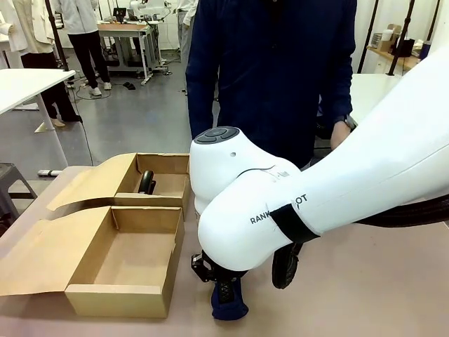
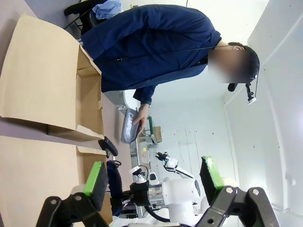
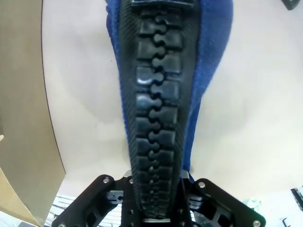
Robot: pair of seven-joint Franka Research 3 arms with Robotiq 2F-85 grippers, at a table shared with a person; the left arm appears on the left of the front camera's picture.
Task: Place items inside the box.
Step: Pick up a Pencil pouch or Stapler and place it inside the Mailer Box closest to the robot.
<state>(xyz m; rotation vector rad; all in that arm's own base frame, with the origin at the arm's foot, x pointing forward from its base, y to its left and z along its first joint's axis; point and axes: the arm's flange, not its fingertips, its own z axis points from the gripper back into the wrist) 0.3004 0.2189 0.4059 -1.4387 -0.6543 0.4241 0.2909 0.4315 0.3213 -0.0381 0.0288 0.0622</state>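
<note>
My right gripper (image 1: 226,286) is shut on the navy pencil case (image 1: 230,307), which hangs down to the table just right of the box's front corner. In the right wrist view the case's black zipper (image 3: 154,118) runs straight up from between the jaws of the gripper (image 3: 156,210), with navy fabric on both sides. The box (image 1: 90,289) stands open at the front left, its flap lid folded out to the left and its inside bare. My left gripper (image 2: 152,182) is open, its green pads (image 2: 96,182) wide apart with nothing between them.
A smaller cardboard box (image 1: 165,163) stands behind the box with a black stapler (image 1: 146,182) in it. A person in a dark blue top (image 1: 270,77) stands at the far side and holds a grey item (image 2: 129,125) in one hand. My right arm (image 1: 337,189) crosses the table.
</note>
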